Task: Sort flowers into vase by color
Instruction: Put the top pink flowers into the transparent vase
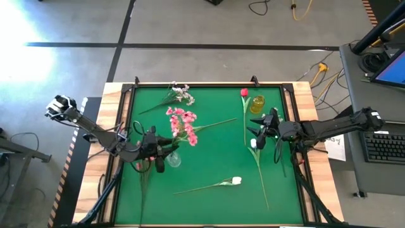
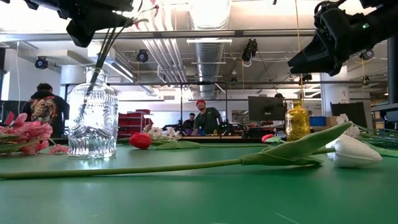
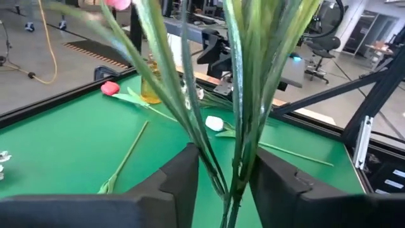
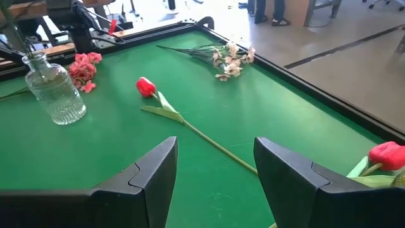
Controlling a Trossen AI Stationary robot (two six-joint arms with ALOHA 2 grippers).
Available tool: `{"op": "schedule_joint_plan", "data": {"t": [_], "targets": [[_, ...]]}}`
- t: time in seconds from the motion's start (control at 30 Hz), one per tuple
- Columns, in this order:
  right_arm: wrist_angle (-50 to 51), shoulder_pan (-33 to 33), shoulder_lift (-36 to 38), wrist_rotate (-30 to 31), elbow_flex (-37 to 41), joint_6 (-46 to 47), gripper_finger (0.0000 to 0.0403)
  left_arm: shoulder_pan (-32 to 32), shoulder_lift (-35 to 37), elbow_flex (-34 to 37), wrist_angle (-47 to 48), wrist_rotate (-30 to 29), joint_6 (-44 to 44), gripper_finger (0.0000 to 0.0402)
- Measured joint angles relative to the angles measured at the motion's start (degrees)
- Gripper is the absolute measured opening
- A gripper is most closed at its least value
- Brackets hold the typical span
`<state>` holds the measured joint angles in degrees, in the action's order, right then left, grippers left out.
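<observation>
- Left gripper (image 3: 221,183) sits above the clear glass vase (image 1: 173,158), fingers parted around the pink blossom spray (image 1: 182,125) stems.
- Right gripper (image 4: 215,174) hovers with fingers apart, empty, near the amber vase (image 1: 257,103).

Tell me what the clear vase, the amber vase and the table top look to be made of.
Clear vase: likely glass, glossy, see-through with embossed facets that catch light.
Amber vase: probably tinted glass, translucent golden and shiny.
Table top: green matte covering, perhaps felt or a mat; no glare shows, and the exact material is unclear.
</observation>
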<state>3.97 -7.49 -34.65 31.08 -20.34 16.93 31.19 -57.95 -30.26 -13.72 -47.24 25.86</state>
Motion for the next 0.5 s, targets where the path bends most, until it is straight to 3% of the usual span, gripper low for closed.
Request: {"op": "schedule_joint_plan", "data": {"t": [0.23, 0.5], "targets": [[-0.02, 0.0, 0.0, -0.01, 0.0, 0.02, 0.0201, 0.01, 0.88, 0.0, 0.24, 0.03, 0.2, 0.0165], [0.0, 0.02, 0.0, -0.03, 0.0, 0.02, 0.0201, 0.14, 1.74, 0.0, 2.14, 0.17, 1.62, 0.0185]]}}
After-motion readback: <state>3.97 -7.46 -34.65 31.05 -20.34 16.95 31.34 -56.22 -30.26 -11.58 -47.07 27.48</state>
